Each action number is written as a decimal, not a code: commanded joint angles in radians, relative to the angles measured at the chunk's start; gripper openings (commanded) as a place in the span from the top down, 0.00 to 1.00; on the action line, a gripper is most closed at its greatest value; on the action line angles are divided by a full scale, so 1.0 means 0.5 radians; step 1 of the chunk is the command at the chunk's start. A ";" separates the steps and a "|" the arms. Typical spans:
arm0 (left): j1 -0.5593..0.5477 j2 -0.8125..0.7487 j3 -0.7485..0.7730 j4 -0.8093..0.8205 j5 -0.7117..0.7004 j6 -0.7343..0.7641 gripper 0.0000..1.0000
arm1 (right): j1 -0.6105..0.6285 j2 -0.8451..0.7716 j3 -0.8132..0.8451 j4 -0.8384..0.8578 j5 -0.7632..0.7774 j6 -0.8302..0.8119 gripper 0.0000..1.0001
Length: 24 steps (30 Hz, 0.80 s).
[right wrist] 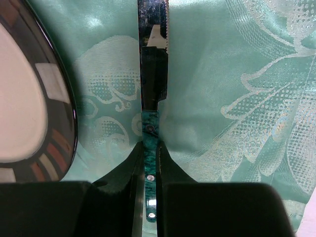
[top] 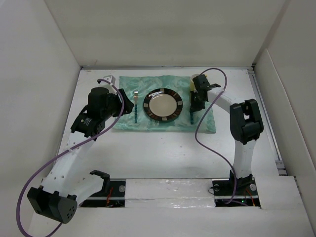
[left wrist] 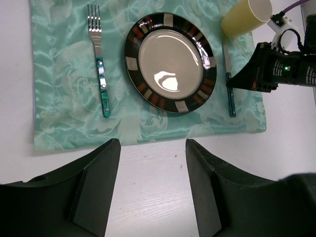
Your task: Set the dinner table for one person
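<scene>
On the white dinner table (top: 163, 153) lies a sea-green cloth (top: 128, 123). On it are a dark-rimmed plate (top: 163, 104), a fork (top: 135, 106) with a green handle to its left, and a knife (top: 190, 117) to its right. A yellow cup (top: 194, 81) stands at the cloth's far right. My right gripper (right wrist: 150, 168) is shut on the knife's green handle (right wrist: 150, 128), and the blade lies flat on the cloth (right wrist: 237, 98). My left gripper (left wrist: 153, 168) is open and empty above the cloth's left part, with fork (left wrist: 101, 81) and plate (left wrist: 170, 61) ahead.
The table is boxed in by white walls at the left, back and right. A purple cable loops from the right arm (top: 244, 123) over the cloth's near right corner. The cup (left wrist: 246, 17) stands just beyond the knife's tip (left wrist: 230, 96).
</scene>
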 commanded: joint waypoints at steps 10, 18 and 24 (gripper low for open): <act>0.012 -0.017 -0.044 0.089 -0.002 -0.008 0.48 | 0.061 0.026 0.124 0.048 0.041 0.030 1.00; 0.012 0.022 -0.100 0.123 0.013 0.005 0.47 | 0.061 0.050 0.231 -0.029 0.118 0.040 0.79; 0.012 0.102 -0.029 0.129 0.031 0.017 0.40 | 0.061 -0.130 0.243 -0.142 0.112 0.055 0.45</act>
